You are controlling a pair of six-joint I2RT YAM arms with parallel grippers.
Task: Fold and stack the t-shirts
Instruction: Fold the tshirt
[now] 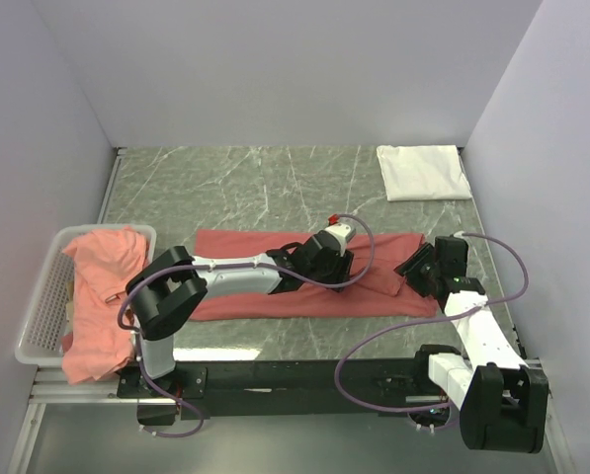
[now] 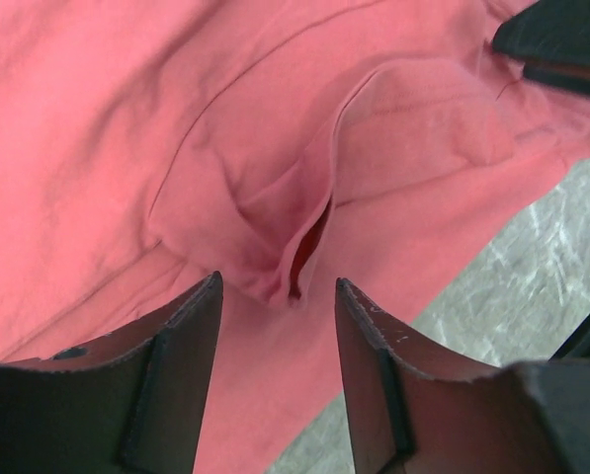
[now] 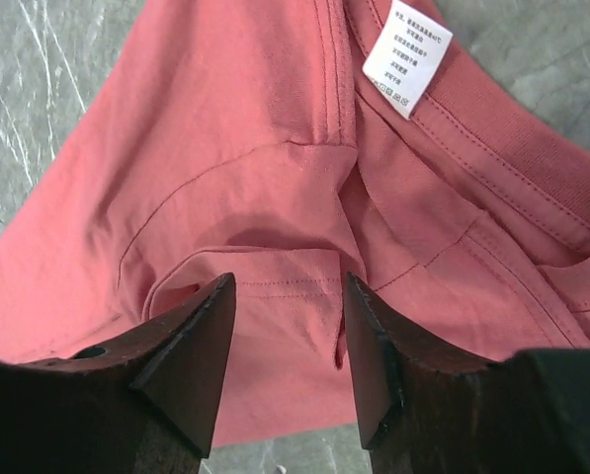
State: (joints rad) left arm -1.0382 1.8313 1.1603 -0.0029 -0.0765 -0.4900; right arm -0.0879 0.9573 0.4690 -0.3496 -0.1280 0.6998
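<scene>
Coral t-shirt (image 1: 240, 247) lies in a long strip on table (image 1: 225, 188). Left gripper (image 2: 275, 286) spread wide over a raised pleat, right gripper (image 3: 285, 281) wide over sleeve hem, likely lining up pinches to fold. White t-shirt (image 1: 423, 171) sits folded, far corner.

Left arm (image 1: 230, 269) & right arm (image 1: 477, 336) are built w/ black joints, white links; purple cables (image 1: 338, 373) are looped alongside; fingers (image 2: 171, 385) are dark wedges.

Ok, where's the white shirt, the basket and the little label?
white shirt (image 1: 423, 173): top view, middle of the folded cloth.
basket (image 1: 41, 306): top view, its left mesh wall.
label (image 3: 406, 57): right wrist view, middle of the tag.
</scene>
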